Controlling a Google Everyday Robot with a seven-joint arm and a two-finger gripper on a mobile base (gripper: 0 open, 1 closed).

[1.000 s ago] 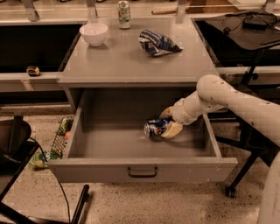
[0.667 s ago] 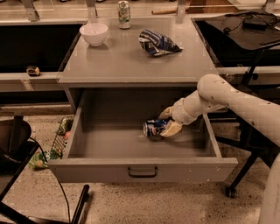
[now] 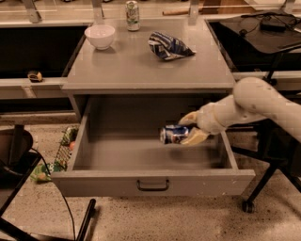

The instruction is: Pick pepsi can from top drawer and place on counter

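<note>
Blue, white and red are being displayed by the pepsi can (image 3: pixel 171 134) clasped in the cream gripper (image 3: pixel 185 131) right of centre.

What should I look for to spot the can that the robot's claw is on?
Find the grey cabinet whose wide top drawer is pulled open below the counter. Inside, toward the right, the robot's claw grips a small can lying on its side: the pepsi can. It is blue with silver ends, unlike the green-and-white can standing upright at the back.
</note>
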